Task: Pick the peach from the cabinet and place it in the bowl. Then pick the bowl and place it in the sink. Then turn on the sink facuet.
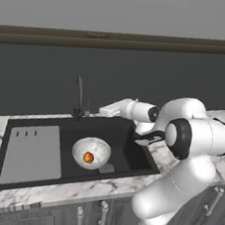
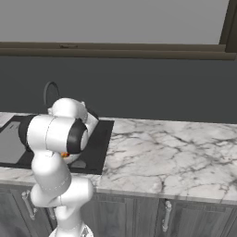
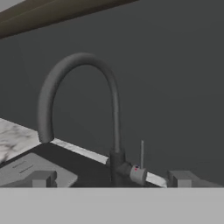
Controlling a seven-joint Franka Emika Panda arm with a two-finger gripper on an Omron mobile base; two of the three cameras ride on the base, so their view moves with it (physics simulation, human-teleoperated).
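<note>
**Tap lever is a thin target for a wide-spread claw**

The bowl sits in the black sink with the peach inside it, so in my judgement only the tap remains to be dealt with. In the hand view the claw faces the tap squarely, its two fingertips spread as wide as they go, one at about 8 o'clock and the other at about 4 o'clock of the tap base. Nothing is between them.

The thin lever stands upright just beside the tap stem, at about 3 o'clock of it. The likely trouble lies here:

- The lever is thin and close to the stem. A push that comes in slightly off line could slide past it, or press on the stem instead and leave the water off.
- With the fingers this wide, one tip may strike the arched spout or the stem before the other reaches the lever.
- In the left base view the arm stretches over the sink above the bowl, which lies at about 7 o'clock of the hand. A low sweep might knock it.
</note>
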